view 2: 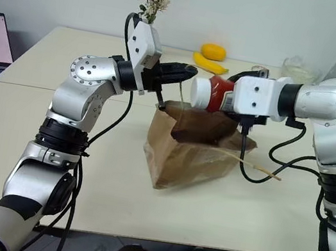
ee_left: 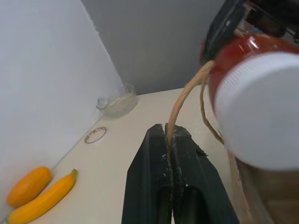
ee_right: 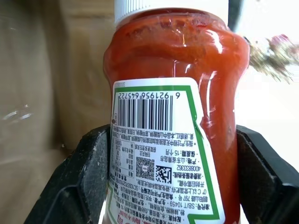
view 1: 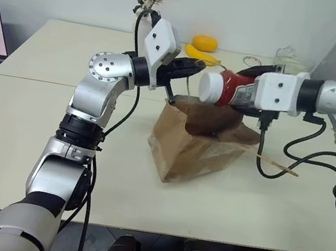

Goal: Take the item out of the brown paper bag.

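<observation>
My right claw (view 1: 242, 93) is clamped on the small red plastic squeeze bottle (view 1: 226, 88), glossy, with a ribbed white cap and a white barcode label. I hold it lying sideways in the air, above the open mouth of the creased tan kraft paper bag (view 1: 197, 145) at 6 o'clock beneath it. My left claw (view 1: 194, 69), at the bottle's 9 o'clock, is pinched together on a thin twine handle (ee_left: 180, 100). The bag stands on the pale smooth surface (view 1: 35, 141).
</observation>
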`<action>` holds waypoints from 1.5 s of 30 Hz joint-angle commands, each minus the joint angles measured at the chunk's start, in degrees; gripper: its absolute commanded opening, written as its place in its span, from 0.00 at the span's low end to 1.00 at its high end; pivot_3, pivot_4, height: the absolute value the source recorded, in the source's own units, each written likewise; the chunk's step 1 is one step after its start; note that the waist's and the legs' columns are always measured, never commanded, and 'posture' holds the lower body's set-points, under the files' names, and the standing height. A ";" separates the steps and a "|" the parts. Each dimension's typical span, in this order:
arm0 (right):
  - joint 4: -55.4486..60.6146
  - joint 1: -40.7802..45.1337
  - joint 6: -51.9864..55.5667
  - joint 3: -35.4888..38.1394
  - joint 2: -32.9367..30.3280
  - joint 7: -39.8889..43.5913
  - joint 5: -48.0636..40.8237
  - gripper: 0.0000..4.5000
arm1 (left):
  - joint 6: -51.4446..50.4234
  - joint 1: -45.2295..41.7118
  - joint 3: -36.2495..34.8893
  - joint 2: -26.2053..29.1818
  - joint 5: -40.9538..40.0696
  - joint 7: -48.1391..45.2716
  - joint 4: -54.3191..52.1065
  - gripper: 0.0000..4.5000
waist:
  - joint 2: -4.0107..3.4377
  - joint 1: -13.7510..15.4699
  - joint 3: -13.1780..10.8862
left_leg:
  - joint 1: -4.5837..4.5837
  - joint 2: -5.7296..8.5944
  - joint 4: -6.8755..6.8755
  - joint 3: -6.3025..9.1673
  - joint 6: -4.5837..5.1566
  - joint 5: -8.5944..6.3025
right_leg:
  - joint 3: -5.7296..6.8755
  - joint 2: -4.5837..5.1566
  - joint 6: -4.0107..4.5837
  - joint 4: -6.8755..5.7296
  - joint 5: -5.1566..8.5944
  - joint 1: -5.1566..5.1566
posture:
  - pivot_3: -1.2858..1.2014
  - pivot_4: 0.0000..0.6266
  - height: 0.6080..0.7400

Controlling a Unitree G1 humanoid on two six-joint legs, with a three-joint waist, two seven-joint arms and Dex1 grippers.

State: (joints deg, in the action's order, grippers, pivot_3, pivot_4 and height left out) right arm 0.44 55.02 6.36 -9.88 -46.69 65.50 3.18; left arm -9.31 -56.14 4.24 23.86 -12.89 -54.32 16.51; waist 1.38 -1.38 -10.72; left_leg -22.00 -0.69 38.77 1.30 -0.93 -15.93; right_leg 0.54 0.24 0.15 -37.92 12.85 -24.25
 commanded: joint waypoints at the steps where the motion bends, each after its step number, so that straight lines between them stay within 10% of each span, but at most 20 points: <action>1: 1.50 -1.44 8.74 8.46 2.09 -4.08 -7.59 0.71 | 1.15 -0.09 -0.75 0.28 -0.02 0.43 -1.94 0.00 | 0.00 0.02 0.00 | 0.00 0.01 0.00 -0.01 0.00 0.00 | -0.02 0.01 0.05 0.00 -0.03 0.00 | 0.52 0.24 1.00; 8: 1.77 -6.60 13.64 14.34 3.34 -12.76 -9.45 0.71 | 0.77 0.89 -0.67 0.66 0.07 0.46 -3.19 0.00 | -0.01 0.09 -0.01 | -0.01 0.01 0.00 -0.02 0.00 0.00 | -0.03 0.04 0.15 -0.01 -0.09 -0.01 | 0.52 0.24 1.00; 26: -34.12 -10.45 -4.42 -2.42 1.99 -20.66 11.14 0.71 | 0.64 0.66 -0.35 0.63 0.26 0.05 -3.08 0.00 | -0.03 -0.34 -0.02 | 0.01 -0.01 -0.03 -0.47 0.00 0.00 | -0.16 -0.08 -0.01 -0.02 0.00 -0.06 | 0.52 0.24 1.00; 29: -35.66 -10.28 -5.44 -2.42 1.99 -19.58 11.31 0.99 | 0.56 0.83 -0.41 0.83 0.30 0.05 -3.19 0.00 | -0.03 -0.26 -0.02 | 0.02 0.01 -0.01 -0.48 0.00 0.00 | -0.14 -0.06 -0.03 -0.01 -0.01 -0.03 | 0.52 0.24 1.00; 32: -34.06 -10.47 -6.03 -0.78 0.77 -17.42 9.67 0.99 | 0.44 0.90 -0.41 1.06 0.43 0.15 -3.11 0.00 | -0.03 -0.25 -0.02 | 0.03 0.01 0.00 -0.47 0.00 0.00 | -0.15 -0.05 -0.03 0.03 -0.01 0.02 | 0.52 0.24 1.00; 39: 1.23 -23.79 9.98 15.66 -2.97 -9.13 -11.87 0.99 | -0.48 0.19 -1.05 0.95 1.21 2.41 0.49 0.00 | -0.05 0.13 -0.02 | -0.01 -0.03 -0.04 -0.29 0.00 0.00 | -0.02 -0.06 -0.03 0.02 0.00 0.02 | 0.52 0.24 1.00; 45: 33.18 -33.80 32.43 25.89 2.32 -18.42 -31.35 0.99 | 0.67 -4.00 -1.14 0.60 1.89 2.64 9.27 0.00 | -0.05 0.21 -0.03 | 0.07 -0.03 0.00 0.02 0.00 0.00 | 0.00 -0.06 -0.04 0.00 0.00 0.10 | 0.52 0.24 1.00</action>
State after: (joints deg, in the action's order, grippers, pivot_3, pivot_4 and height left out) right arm 27.24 20.62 34.39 12.72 -44.81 50.41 -23.35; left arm -9.74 -57.27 4.19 24.34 -11.22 -51.83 25.22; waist 1.34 -1.17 -10.74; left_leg -21.92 -0.69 38.79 1.32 -0.93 -15.93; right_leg 0.54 0.19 0.09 -37.94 12.84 -24.14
